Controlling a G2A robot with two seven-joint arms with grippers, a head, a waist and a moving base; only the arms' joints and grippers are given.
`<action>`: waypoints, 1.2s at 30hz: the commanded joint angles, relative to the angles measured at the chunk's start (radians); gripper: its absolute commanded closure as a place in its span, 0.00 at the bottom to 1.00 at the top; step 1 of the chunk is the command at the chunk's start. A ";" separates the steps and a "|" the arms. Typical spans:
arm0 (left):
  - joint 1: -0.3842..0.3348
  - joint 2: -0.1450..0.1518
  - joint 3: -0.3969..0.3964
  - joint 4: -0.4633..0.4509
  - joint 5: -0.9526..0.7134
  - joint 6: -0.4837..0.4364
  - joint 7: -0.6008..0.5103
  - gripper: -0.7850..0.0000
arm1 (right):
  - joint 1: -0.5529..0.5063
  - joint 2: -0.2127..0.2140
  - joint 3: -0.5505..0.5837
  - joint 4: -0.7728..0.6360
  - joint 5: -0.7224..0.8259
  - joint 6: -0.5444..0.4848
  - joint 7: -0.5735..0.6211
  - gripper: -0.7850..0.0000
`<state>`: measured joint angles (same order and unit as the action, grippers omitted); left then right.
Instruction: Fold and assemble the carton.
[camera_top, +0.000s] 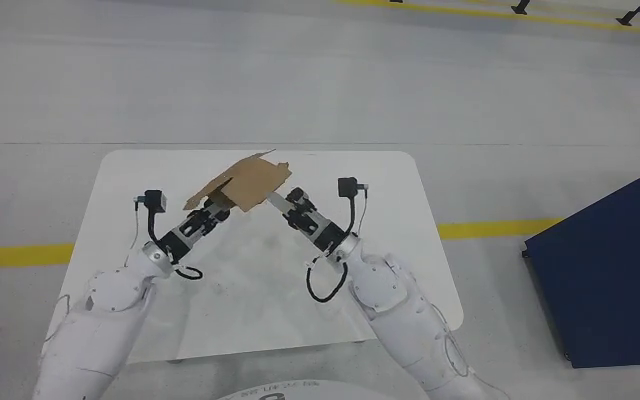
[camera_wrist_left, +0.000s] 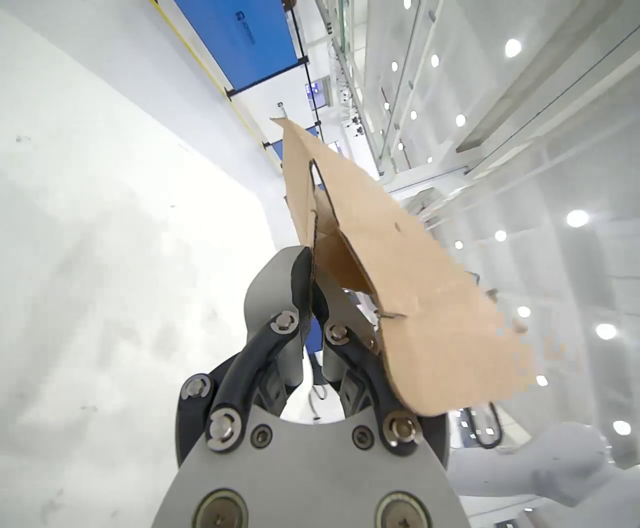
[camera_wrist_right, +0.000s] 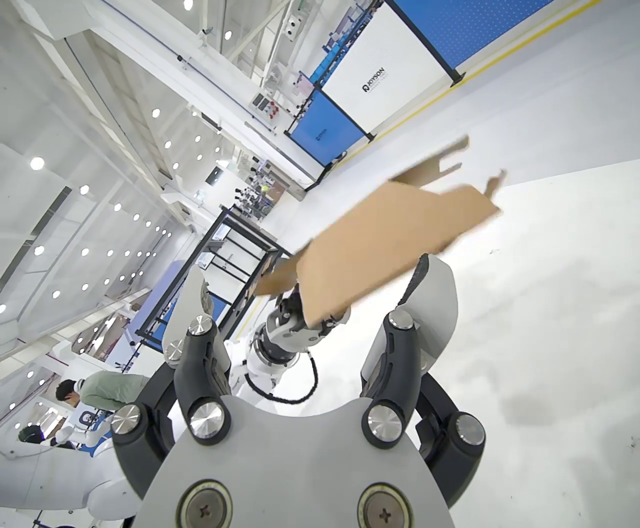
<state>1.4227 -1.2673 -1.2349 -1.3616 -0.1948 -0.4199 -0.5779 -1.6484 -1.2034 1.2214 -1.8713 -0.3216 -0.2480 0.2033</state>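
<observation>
one clamp only: pinches the carton (camera_top: 252, 183) by its edge in the left pincer (camera_wrist_left: 309, 285), aloft over the worktop (camera_top: 390, 210) to free its flaps. poises the right pincer (camera_wrist_right: 312, 282), spread apart, at the opposite edge, probably for folding.

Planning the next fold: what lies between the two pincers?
The carton spans from the left pincer to the right pincer, seen in the top view.

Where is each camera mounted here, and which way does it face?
Top view: above the arms, looking down at the table; both arms show, meeting at the carton.
Left wrist view: on the left wrist, along shut fingers gripping the carton.
Right wrist view: on the right wrist, along open fingers toward the carton.
All share the carton.
</observation>
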 joint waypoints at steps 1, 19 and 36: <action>-0.015 -0.001 0.003 0.016 -0.093 0.021 -0.056 1.00 | 0.000 -0.001 -0.004 -0.003 -0.013 0.018 -0.003 0.11; -0.047 -0.012 0.113 0.045 0.008 -0.020 -0.057 1.00 | 0.097 -0.021 -0.097 0.046 -0.051 0.149 0.009 0.13; -0.021 0.019 -0.020 0.010 -0.490 0.101 -0.403 1.00 | -0.001 -0.003 0.010 -0.007 -0.006 0.024 0.013 0.02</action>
<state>1.4049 -1.2490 -1.2550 -1.3561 -0.6598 -0.3481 -0.9501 -1.6526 -1.2061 1.2335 -1.8791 -0.3230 -0.2247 0.2137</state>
